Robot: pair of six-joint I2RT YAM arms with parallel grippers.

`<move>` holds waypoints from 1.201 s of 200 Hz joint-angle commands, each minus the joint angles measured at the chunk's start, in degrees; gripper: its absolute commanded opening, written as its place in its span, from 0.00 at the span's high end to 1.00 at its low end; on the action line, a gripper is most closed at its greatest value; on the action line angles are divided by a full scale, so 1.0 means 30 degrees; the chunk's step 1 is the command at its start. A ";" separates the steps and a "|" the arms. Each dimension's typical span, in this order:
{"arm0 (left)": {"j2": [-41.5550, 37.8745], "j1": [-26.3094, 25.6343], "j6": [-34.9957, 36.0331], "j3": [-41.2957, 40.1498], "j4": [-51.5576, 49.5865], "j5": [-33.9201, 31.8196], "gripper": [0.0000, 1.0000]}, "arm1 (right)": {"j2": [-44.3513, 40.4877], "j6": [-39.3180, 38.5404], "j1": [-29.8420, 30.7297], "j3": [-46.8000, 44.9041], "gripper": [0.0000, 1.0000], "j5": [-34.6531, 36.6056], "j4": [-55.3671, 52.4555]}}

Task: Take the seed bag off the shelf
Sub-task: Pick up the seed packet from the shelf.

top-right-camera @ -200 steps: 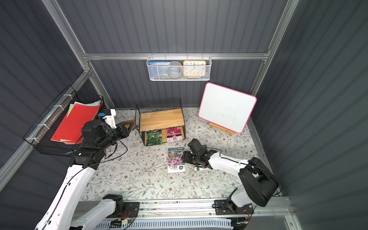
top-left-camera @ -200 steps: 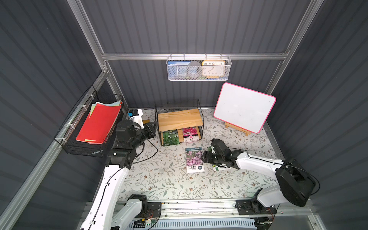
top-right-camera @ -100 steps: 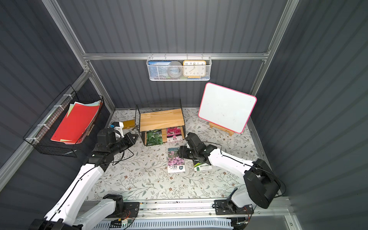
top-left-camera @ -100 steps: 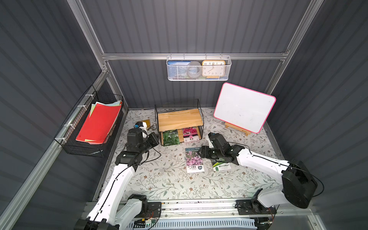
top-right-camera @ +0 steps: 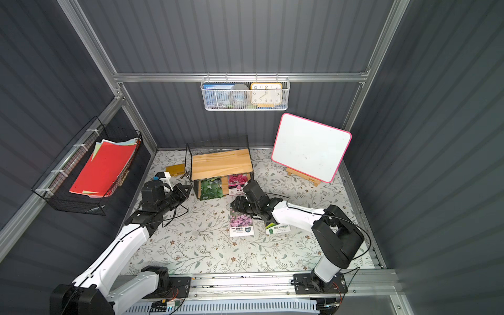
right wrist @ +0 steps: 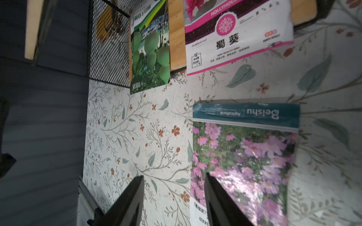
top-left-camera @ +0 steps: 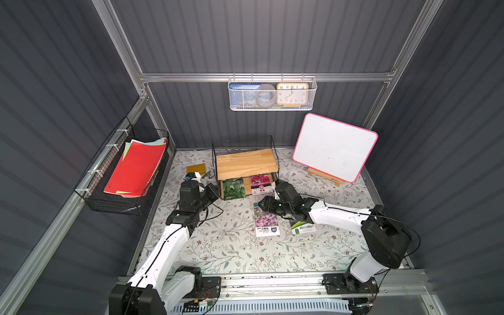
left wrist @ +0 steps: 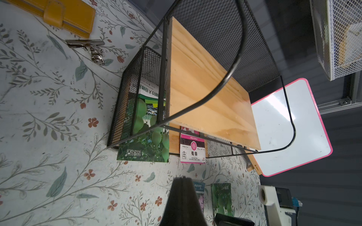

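The shelf stands at the back centre, a black wire rack with wooden boards. On its lower board lie a green seed bag and a pink hollyhock seed bag, both sticking out over the front edge. My left gripper is shut and empty, just left of the green bag. My right gripper is open over the mat, in front of the shelf. One finger hangs over a pink-flower seed bag on the floor.
A green-and-white seed bag lies on the mat under my right forearm. A whiteboard on an easel stands back right. A yellow wallet and a metal clip lie left of the shelf. A black wire basket hangs on the left wall.
My left arm has come down and forward to the shelf's left front. My right gripper has left the green-and-white bag and moved toward the shelf, its jaws narrowing somewhat.
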 commanded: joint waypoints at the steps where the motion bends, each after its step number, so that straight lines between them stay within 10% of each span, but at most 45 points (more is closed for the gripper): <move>1: -0.0342 -0.0100 -0.0648 -0.0719 0.0233 0.0069 1.00 | 0.0762 0.2634 0.0110 -0.0074 0.45 0.1667 0.2282; 144: 0.0115 -0.0100 0.0860 0.0045 -0.0282 0.0321 0.96 | 0.3898 0.8112 0.0167 0.1284 0.45 0.5612 0.3640; 240: -0.1529 -0.0127 0.1652 -0.1427 -0.0205 0.6017 0.84 | 0.5642 0.8058 -0.0376 0.2899 0.45 0.5969 0.3527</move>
